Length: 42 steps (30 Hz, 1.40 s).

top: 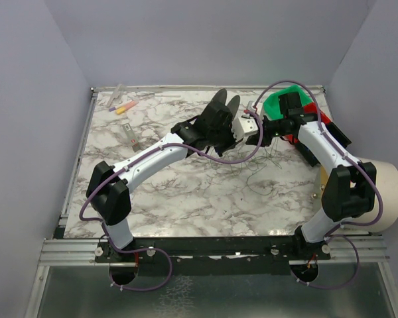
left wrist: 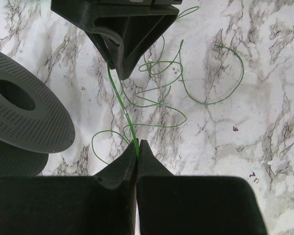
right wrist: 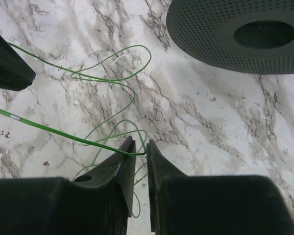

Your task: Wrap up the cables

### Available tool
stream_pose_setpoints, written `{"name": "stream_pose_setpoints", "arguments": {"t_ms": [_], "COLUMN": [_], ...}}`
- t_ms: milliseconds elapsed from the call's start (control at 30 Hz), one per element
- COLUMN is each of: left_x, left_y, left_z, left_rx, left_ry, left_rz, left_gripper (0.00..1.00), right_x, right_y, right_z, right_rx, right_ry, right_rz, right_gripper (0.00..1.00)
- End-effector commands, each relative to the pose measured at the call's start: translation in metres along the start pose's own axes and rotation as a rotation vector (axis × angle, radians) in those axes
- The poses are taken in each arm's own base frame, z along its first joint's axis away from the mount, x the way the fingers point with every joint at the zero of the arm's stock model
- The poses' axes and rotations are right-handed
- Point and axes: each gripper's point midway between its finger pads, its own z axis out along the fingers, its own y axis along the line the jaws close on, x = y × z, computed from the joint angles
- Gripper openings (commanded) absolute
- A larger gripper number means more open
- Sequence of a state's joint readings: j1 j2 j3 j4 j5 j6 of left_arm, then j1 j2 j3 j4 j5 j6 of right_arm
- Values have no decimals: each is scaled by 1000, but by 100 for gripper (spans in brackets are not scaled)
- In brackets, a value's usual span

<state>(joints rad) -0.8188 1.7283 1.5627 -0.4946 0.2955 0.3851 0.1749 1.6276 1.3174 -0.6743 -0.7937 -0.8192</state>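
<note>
The cable is a hair-thin green wire (left wrist: 161,93), lying in loose curly loops on the marble table (top: 186,192); in the top view it shows faintly (top: 268,161). My left gripper (left wrist: 137,143) is shut on one strand, which runs across to my right gripper (left wrist: 121,73) well above the table. In the right wrist view my right gripper (right wrist: 140,142) has its jaws a narrow gap apart; the wire (right wrist: 63,134) crosses the left fingertip and hooks into the gap, not pinched. Both grippers (top: 242,132) (top: 264,129) meet at the far middle.
A black perforated spool (top: 222,109) stands just behind the grippers, close in both wrist views (left wrist: 24,107) (right wrist: 240,34). A green bin (top: 285,99) and red item (top: 298,137) sit far right, a beige roll (top: 385,195) at right, markers (top: 123,106) far left.
</note>
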Motion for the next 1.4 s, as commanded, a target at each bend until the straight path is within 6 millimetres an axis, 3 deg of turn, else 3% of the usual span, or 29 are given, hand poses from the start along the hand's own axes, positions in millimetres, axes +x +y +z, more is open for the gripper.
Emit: {"name": "stream_pose_setpoints", "arguments": {"t_ms": [0, 67, 133, 167, 300, 400, 500, 767, 900, 1100, 1367], "left_x": [-4, -3, -1, 0, 1, 1, 2, 9, 27, 65, 85], "left_y": [-6, -6, -6, -6, -7, -7, -8, -7, 1, -8, -11], "left_z": [4, 5, 5, 6, 7, 8, 9, 12, 16, 15, 5], "left_rx": [24, 24, 24, 25, 29, 33, 39, 36, -8, 6, -3], "left_ry": [-20, -17, -13, -10, -7, -5, -1, 19, 89, 196, 233], "left_rz": [-1, 0, 0, 0, -1, -3, -3, -4, -9, -19, -38], "left_gripper": [0, 0, 0, 0, 0, 0, 0, 0, 0, 1, 1], "right_x": [6, 6, 6, 7, 6, 4, 1, 5, 12, 25, 21], "right_y": [-2, -1, -1, 1, 3, 5, 4, 4, 1, -5, 1], "right_z": [5, 6, 7, 7, 4, 4, 6, 10, 12, 20, 46], "right_rx": [-4, -7, -10, -17, -25, -29, -31, -32, 4, 98, 201], "right_ry": [4, -1, 2, 8, 13, -4, -15, -20, -11, -7, -60], "right_rz": [18, 12, 1, -8, -44, -56, -48, -44, -75, -155, -205], "right_gripper": [12, 5, 5, 8, 37, 41, 35, 1, 1, 0, 1]}}
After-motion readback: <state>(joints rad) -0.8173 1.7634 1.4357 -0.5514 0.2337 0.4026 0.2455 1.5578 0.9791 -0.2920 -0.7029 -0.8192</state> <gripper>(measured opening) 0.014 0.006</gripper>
